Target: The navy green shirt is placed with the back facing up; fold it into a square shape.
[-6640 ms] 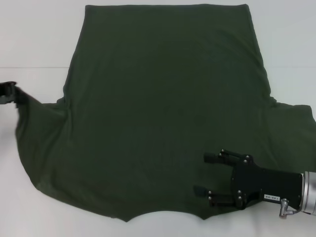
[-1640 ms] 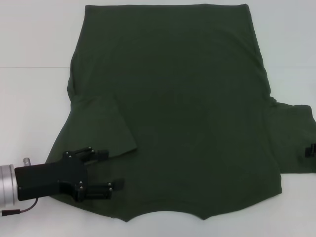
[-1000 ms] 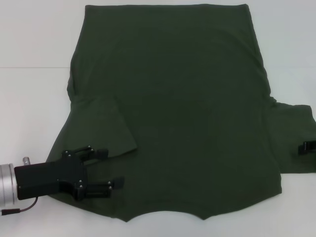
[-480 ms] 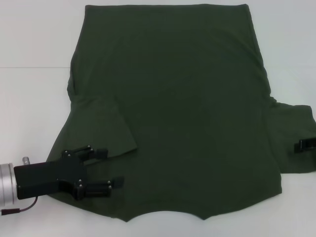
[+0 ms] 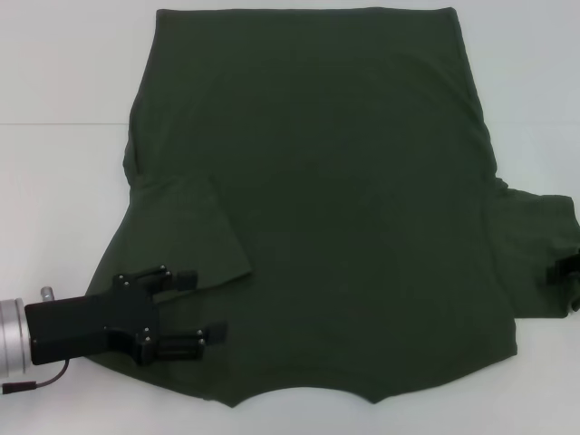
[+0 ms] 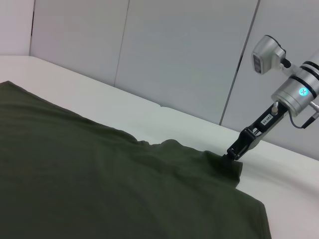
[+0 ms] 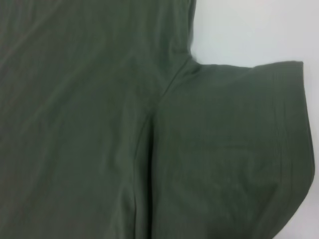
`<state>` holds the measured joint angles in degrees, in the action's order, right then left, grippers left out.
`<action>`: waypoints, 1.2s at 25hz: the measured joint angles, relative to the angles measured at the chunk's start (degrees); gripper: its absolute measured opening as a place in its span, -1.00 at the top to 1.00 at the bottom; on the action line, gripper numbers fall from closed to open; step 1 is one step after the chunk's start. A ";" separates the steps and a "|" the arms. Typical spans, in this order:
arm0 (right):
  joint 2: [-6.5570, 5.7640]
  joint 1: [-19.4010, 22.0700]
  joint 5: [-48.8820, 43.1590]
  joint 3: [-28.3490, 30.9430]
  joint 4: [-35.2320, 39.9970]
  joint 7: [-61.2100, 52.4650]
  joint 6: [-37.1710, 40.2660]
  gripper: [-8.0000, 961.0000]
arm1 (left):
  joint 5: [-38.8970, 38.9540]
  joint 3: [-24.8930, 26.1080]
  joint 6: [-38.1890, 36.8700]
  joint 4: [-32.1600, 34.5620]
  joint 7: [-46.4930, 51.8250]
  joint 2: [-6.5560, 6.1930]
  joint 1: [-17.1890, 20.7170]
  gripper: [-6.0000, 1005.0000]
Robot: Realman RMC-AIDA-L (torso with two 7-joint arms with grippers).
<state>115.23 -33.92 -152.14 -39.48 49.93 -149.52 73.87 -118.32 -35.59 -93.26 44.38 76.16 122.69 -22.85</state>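
Navy green shirt (image 5: 344, 199): spread flat on the white table (image 5: 54, 181), filling most of the head view, hem at the far edge, neckline at the near edge. Left sleeve (image 5: 195, 231): folded inward, laid over the shirt body. Right sleeve (image 5: 539, 258): spread outward to the right, its outer edge slightly bunched and raised.

Left gripper (image 5: 201, 306): positioned low over the near left part of the shirt, just near of the folded sleeve; fingers spread apart, nothing held between them.

Right gripper (image 6: 233, 154): located at the right sleeve's outer edge, touching the cloth; finger state cannot be told.
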 joint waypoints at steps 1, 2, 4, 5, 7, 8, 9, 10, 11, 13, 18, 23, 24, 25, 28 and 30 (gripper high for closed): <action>0.01 0.00 0.00 -0.29 0.16 0.12 -0.08 -0.24 | 0.02 0.00 0.00 0.00 0.02 0.00 0.00 -0.85; 0.02 0.00 0.00 -0.57 0.24 0.20 -0.16 -0.17 | 0.02 0.00 0.00 0.00 0.04 0.00 -0.03 -0.85; 0.02 -0.01 -0.03 -1.10 0.23 0.26 -0.26 -0.02 | 0.07 -0.01 0.00 0.00 0.04 0.00 -0.07 -0.85; 0.01 -0.01 -0.13 -1.23 0.15 0.27 -0.31 0.07 | 0.09 -0.01 0.00 0.00 0.04 0.00 -0.09 -0.85; -0.01 -0.04 -0.33 -1.29 0.06 0.27 -0.51 0.25 | 0.13 -0.01 0.00 0.00 0.04 0.00 -0.10 -0.85; -0.01 -0.07 -0.41 -1.30 0.03 0.28 -0.61 0.33 | 0.13 -0.01 0.00 0.00 0.04 0.00 -0.10 -0.85; -0.01 -0.08 -0.45 -1.30 0.01 0.28 -0.65 0.42 | 0.13 -0.01 0.00 0.00 0.04 0.00 -0.10 -0.85; -0.01 -0.08 -0.46 -1.30 0.00 0.28 -0.68 0.52 | 0.13 -0.01 0.00 0.00 0.04 0.00 -0.10 -0.85; -0.01 -0.09 -0.47 -1.30 0.00 0.28 -0.69 0.61 | 0.13 -0.01 0.00 0.00 0.04 0.00 -0.10 -0.85; -0.01 -0.09 -0.49 -1.30 0.01 0.28 -0.70 0.80 | 0.13 -0.01 0.01 0.00 0.04 0.00 -0.09 -0.85; 0.02 -0.09 -0.48 -1.30 0.48 0.68 -0.74 0.91 | 0.13 0.07 0.01 0.00 0.08 0.00 -0.08 -0.85; 0.06 -0.05 -0.16 -0.72 0.86 1.47 -1.03 0.93 | 0.12 0.18 0.01 0.00 0.98 0.00 -0.06 -0.85; 0.06 0.08 -0.08 -0.57 1.14 1.60 -1.14 0.94 | 0.12 0.19 0.01 0.00 1.22 0.00 -0.03 -0.85; 0.05 0.30 0.05 -0.54 1.66 1.64 -1.29 0.94 | 0.12 0.22 0.01 0.00 1.40 0.00 -0.01 -0.85; 0.00 1.22 1.28 -0.14 3.60 2.04 -1.49 0.94 | 0.11 0.46 -0.05 0.00 1.51 0.00 0.00 -0.85; -0.04 1.63 2.29 0.80 4.50 2.72 -1.29 0.94 | 0.11 0.97 -0.22 0.00 1.53 0.00 -0.01 -0.85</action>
<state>115.18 -32.29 -149.85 -38.68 54.44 -146.80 72.58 -118.21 -34.62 -93.47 44.38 77.69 122.69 -22.86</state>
